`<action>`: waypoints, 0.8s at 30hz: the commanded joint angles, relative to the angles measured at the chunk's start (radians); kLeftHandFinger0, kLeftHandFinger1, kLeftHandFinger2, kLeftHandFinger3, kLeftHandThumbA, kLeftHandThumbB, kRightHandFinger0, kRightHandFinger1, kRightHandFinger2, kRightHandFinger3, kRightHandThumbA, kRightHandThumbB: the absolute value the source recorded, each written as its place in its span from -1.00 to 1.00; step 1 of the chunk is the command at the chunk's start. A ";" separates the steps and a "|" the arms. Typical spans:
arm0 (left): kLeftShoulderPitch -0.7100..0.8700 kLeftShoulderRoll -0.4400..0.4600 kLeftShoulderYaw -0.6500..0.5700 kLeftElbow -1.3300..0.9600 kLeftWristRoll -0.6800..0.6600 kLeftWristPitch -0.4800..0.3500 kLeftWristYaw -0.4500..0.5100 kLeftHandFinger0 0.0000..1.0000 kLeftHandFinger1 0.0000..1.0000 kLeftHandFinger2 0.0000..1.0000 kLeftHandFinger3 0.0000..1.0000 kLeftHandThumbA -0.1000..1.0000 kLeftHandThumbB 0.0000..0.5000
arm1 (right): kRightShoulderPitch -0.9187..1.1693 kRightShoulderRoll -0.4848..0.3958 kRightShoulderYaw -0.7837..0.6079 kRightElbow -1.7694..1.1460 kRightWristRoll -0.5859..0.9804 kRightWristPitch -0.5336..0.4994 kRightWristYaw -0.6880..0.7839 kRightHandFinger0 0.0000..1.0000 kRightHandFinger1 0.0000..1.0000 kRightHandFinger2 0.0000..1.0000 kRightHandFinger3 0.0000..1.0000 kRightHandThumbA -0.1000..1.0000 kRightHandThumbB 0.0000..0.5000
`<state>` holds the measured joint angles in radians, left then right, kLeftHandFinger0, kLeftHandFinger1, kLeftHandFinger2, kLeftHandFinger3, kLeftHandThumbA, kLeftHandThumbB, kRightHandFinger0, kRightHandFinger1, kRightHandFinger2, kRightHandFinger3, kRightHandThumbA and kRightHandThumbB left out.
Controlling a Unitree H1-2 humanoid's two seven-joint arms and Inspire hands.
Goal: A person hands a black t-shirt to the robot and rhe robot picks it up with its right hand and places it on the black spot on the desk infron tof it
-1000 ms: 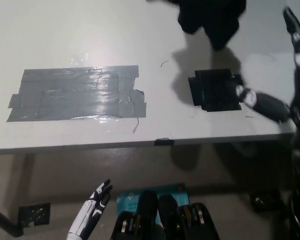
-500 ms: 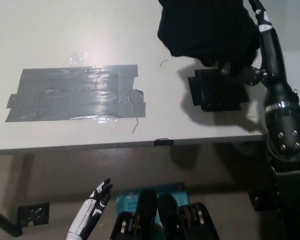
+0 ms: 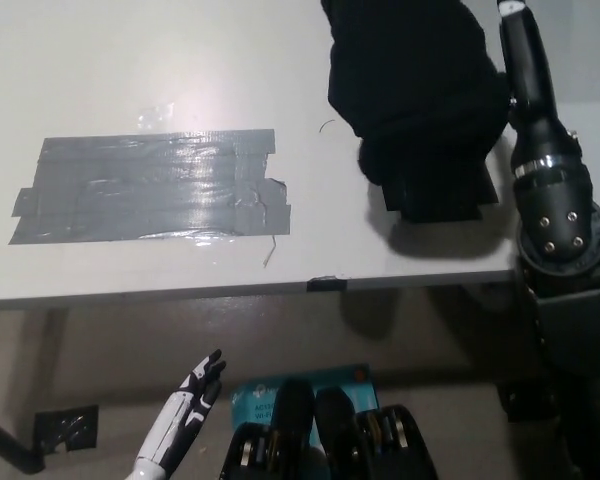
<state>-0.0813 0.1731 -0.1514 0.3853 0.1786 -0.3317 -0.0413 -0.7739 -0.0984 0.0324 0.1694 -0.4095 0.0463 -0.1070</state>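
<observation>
Right hand is out of sight for you now: the black right arm [image 3: 545,190] runs up the right edge of the head view and disappears beside the black t-shirt [image 3: 415,85], so I cannot tell whether its fingers are clamped on the cloth or already loose. Look at what has changed, though. A second ago the shirt was a small bundle high at the top edge, well clear of the black spot [image 3: 440,195]; half a second ago it hung lower, just reaching the spot's far side. Now it has come down again and drapes over most of the mark, with only the near strip showing below the fabric. My read: you are at the placing stage, and the cloth looks close to resting on the white desk [image 3: 160,70]. The grey tape patch [image 3: 150,190] sits well apart, untouched. Your white left hand [image 3: 190,405] idles low, below the desk edge, fingers apart and empty.
</observation>
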 commanded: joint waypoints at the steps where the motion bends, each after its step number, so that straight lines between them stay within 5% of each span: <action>1: -0.015 0.015 0.009 -0.013 0.006 -0.038 0.000 1.00 1.00 1.00 1.00 1.00 1.00 | -0.090 0.003 0.017 0.040 -0.137 -0.120 -0.213 -1.00 -0.71 0.01 0.08 -1.00 -0.11; 3: -0.018 0.016 0.010 -0.015 0.011 -0.036 0.003 1.00 1.00 1.00 1.00 1.00 1.00 | -0.084 -0.003 0.022 0.051 -0.121 -0.153 -0.204 -1.00 -0.39 0.60 0.69 -1.00 -0.23; 7: -0.018 0.017 0.011 -0.026 0.009 -0.023 -0.002 1.00 1.00 1.00 1.00 1.00 1.00 | -0.078 -0.005 0.027 0.073 -0.103 -0.204 -0.216 -1.00 -0.21 0.71 0.91 -1.00 -0.27; 13: -0.022 0.018 0.011 -0.029 0.010 -0.019 -0.003 1.00 1.00 1.00 1.00 1.00 1.00 | -0.079 -0.010 0.020 0.096 -0.099 -0.236 -0.243 -0.98 -0.05 0.80 1.00 -1.00 -0.40; 24: -0.025 0.013 0.017 -0.040 -0.002 0.012 -0.010 1.00 1.00 1.00 1.00 1.00 1.00 | -0.093 -0.024 0.018 0.175 -0.106 -0.269 -0.279 -0.90 0.02 0.84 1.00 -1.00 -0.29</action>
<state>-0.0945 0.1749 -0.1491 0.3833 0.1840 -0.3291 -0.0432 -0.7840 -0.1046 0.0550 0.3315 -0.5027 -0.1435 -0.3192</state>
